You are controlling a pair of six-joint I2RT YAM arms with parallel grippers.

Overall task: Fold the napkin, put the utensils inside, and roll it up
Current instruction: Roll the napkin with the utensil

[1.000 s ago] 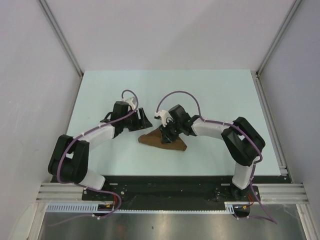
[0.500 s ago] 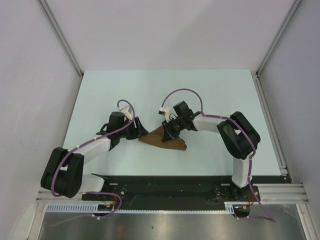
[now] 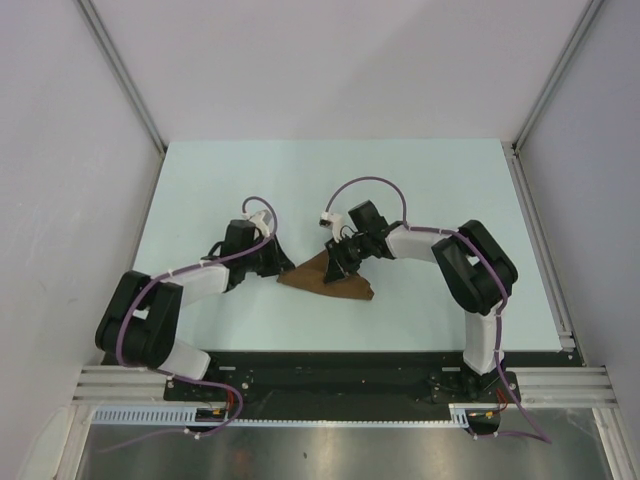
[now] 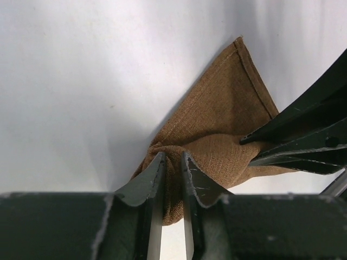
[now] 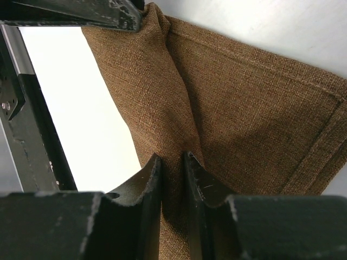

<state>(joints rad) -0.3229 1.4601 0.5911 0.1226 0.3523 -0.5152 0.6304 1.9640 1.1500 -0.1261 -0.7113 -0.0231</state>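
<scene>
Top view, napkin (image 3: 335,285): a brown cloth bunched into a rough triangle on the near middle of the pale table (image 3: 450,190), between the two arms.
Top view, left gripper (image 3: 287,267): low at the napkin's left corner, reaching in from the left. How wide its jaws stand cannot be told from this height.
Top view, right gripper (image 3: 338,263): down on the napkin's raised upper edge, reaching in from the right, close to the left gripper. Its jaws are also too small to judge here.

Left wrist view, left gripper (image 4: 172,165): jaws nearly together, with only a narrow slot between them. A gathered fold of the napkin (image 4: 222,119) is pinched in that slot.
Left wrist view, napkin: it rises from the grip to a hemmed point further out, and the cloth is puckered where the fingers (image 4: 149,181) bite.
Left wrist view, right gripper (image 4: 303,135): dark fingers come in from the right edge and touch the cloth's lower right part.

Right wrist view, right gripper (image 5: 172,165): jaws drawn close, clamped on a ridge of the napkin (image 5: 249,108) that runs straight up between them.
Right wrist view, napkin: it spreads to the right with its stitched hem along the far and right edges.
Right wrist view, left gripper (image 5: 81,11): a dark finger lies across the top left, meeting the ridge's far end.
Right wrist view, table (image 5: 87,124): bright bare surface left of the cloth.
</scene>
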